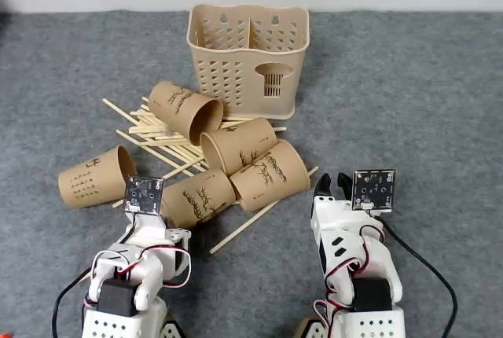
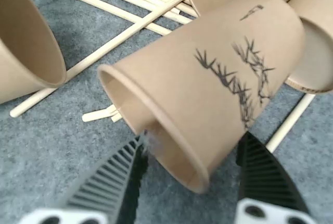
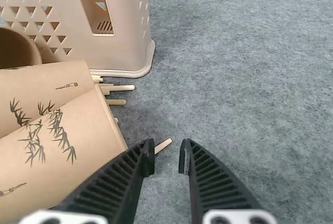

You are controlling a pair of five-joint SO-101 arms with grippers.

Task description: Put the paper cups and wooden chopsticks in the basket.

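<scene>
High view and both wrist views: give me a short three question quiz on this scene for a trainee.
1. True or false: the basket lies tipped on its side.
2. How many paper cups lie on the mat? A three, B five, C seven.
3. Fill in: the left gripper's fingers sit either side of a ____.
Key: 1 false, the basket stands upright; 2 B; 3 paper cup.

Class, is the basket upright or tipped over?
Upright: the basket stands on its base on the table, with its open top facing up.
</scene>
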